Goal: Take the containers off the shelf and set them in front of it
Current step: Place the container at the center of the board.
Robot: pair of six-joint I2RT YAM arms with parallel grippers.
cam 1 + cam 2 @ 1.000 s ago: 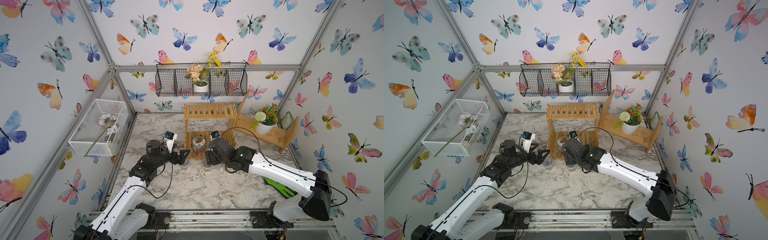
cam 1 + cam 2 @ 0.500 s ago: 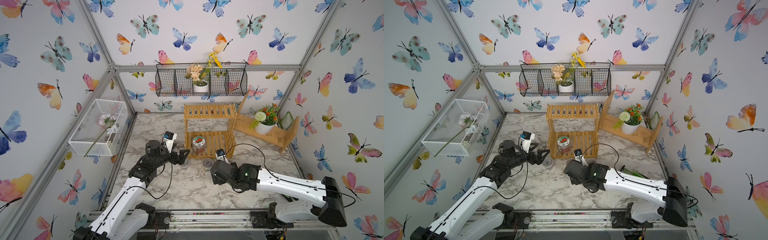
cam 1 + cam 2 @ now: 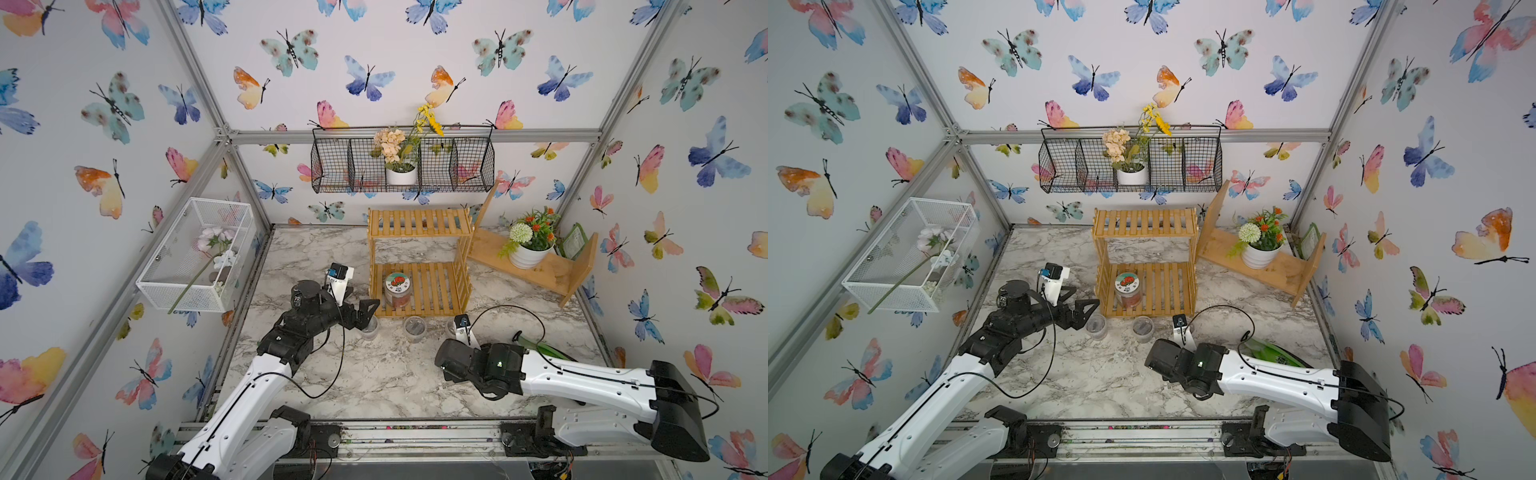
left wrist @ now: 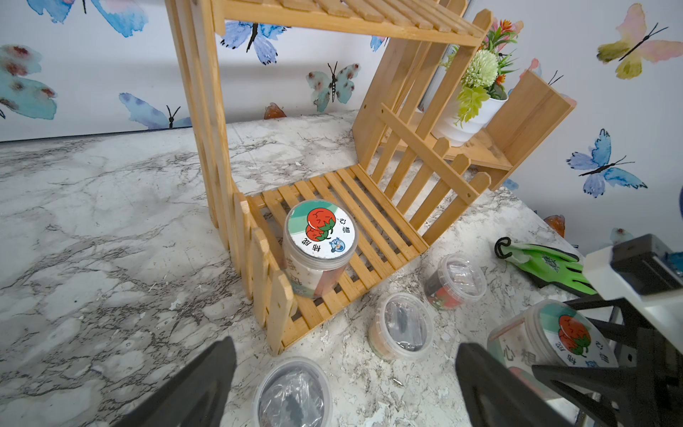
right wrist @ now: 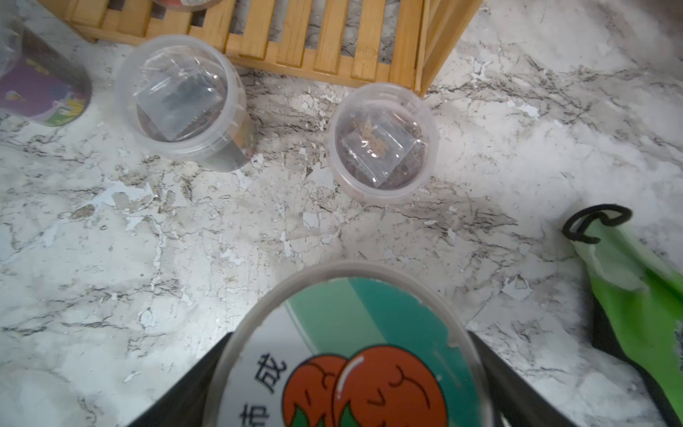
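Held teal-lidded jar [image 5: 351, 351] in wrist views only

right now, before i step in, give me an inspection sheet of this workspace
surface: marble table, flecked with chips
job's things: shelf holds one jar, lower tier; three cups on table in front; second jar in right jaws
clutter: green glove on table; plank shelf with flower pot
grippers: left jaws open, nothing between them; right jaws shut on second jar
cables: left cable and right cable loop loose off the wrists
surroundings: butterfly walls, wire basket, mesh box
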